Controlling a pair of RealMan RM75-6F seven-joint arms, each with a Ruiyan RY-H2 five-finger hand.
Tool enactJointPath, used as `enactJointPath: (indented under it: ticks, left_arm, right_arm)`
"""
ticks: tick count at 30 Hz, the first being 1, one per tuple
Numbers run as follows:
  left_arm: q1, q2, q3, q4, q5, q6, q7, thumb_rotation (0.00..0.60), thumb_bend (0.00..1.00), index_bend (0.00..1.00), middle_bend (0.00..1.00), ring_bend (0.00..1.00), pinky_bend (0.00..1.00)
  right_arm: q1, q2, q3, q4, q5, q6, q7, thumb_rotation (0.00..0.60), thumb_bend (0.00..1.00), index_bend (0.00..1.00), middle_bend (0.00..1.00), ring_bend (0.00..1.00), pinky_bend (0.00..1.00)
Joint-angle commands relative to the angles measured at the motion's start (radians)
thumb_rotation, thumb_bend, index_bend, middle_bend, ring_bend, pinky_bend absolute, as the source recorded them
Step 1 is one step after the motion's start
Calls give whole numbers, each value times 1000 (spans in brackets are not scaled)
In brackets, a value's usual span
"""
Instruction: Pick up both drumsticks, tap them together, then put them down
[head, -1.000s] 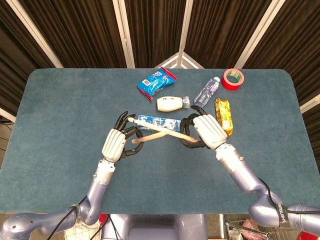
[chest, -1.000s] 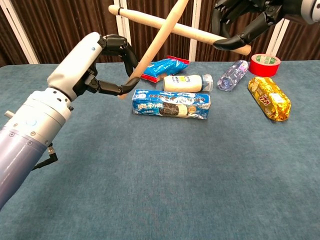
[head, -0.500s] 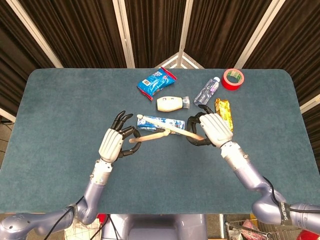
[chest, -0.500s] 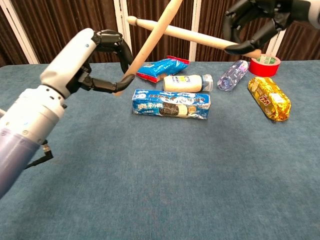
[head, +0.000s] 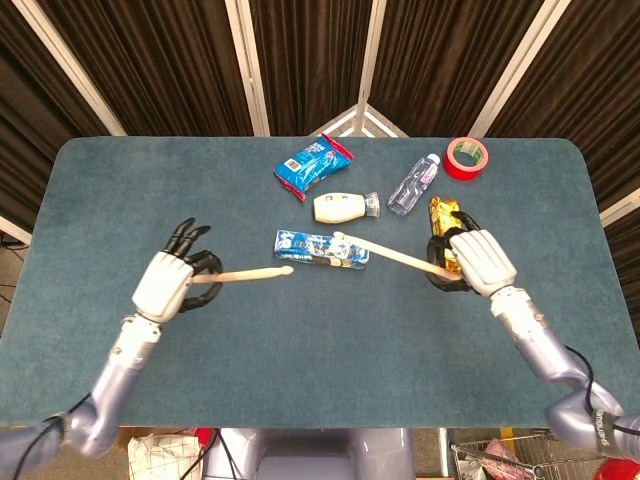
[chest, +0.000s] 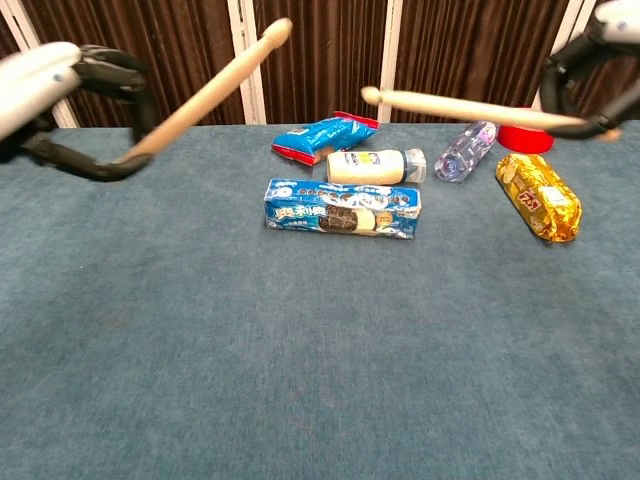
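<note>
My left hand (head: 168, 282) grips the butt of a pale wooden drumstick (head: 245, 273) at the left of the table; the stick points right, held above the cloth. In the chest view that left hand (chest: 60, 105) sits at the upper left edge and its drumstick (chest: 205, 93) slants up to the right. My right hand (head: 478, 261) holds the other drumstick (head: 385, 254), whose tip points left over the cookie pack. The chest view shows the right hand (chest: 600, 70) at the top right with its drumstick (chest: 460, 108) nearly level. The two sticks are apart, tips facing each other.
A blue cookie pack (head: 320, 247) lies at the table's middle, under the gap between the sticks. Behind it are a white bottle (head: 343, 207), a blue snack bag (head: 313, 165), a clear water bottle (head: 413, 183), a red tape roll (head: 466, 157) and a gold-wrapped bar (head: 446, 222).
The crossed, touching sticks have separated. Both hands swung outward, the left far to the left and the right toward the table's right side, each still holding its stick.
</note>
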Motion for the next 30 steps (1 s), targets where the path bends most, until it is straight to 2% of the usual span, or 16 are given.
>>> enactJointPath:
  ticks: [1, 6, 11, 20, 30]
  left_arm:
    - [32, 128, 34, -97, -52, -73, 90, 600, 497, 653, 649, 136, 0]
    - [45, 200, 63, -129, -90, -134, 125, 600, 497, 653, 649, 136, 0]
    - [44, 216, 94, -106, -102, -196, 152, 600, 497, 652, 648, 136, 0]
    - [36, 156, 124, -1, -105, -276, 163, 600, 497, 640, 636, 136, 0]
    - [31, 87, 119, 76, -111, -303, 171, 600, 497, 640, 635, 136, 0]
  right_arm:
    - [-29, -14, -57, 74, -75, 23, 53, 600, 473, 840, 664, 398, 97]
    - [-51, -47, -122, 176, -149, 37, 82, 600, 473, 842, 664, 398, 97]
    - [-66, -85, -161, 253, -192, 53, 126, 600, 474, 842, 664, 398, 97]
    - [-85, -173, -207, 390, -220, 52, 172, 600, 474, 842, 664, 398, 97]
    - [-92, -218, -209, 488, -190, 24, 182, 600, 474, 825, 664, 394, 96]
